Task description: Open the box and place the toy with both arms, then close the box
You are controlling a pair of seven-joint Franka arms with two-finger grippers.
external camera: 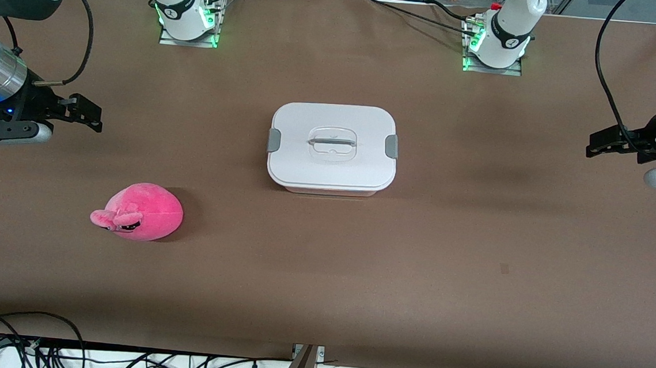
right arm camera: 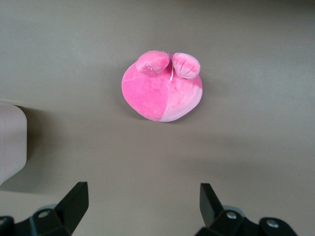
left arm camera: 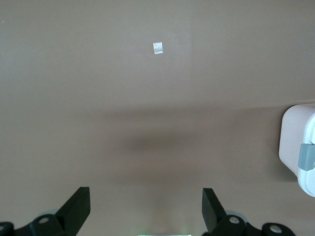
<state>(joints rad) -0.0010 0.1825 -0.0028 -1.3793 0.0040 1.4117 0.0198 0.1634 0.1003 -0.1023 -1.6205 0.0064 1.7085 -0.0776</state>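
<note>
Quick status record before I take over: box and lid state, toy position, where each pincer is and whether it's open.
box: rounded pale plastic box at table centre
lid: white lid on, both grey side clips in place
toy: round hot-pink plush toy on the brown table, outside the box, nearer the front camera, toward the right arm's end
left pincer: open, empty, over bare table at the left arm's end
right pincer: open, empty, over the table at the right arm's end, toy in its wrist view

brown table (external camera: 472,263), small pale tape square (left arm camera: 158,47), tangled black cables (external camera: 62,356) along its near edge
</note>
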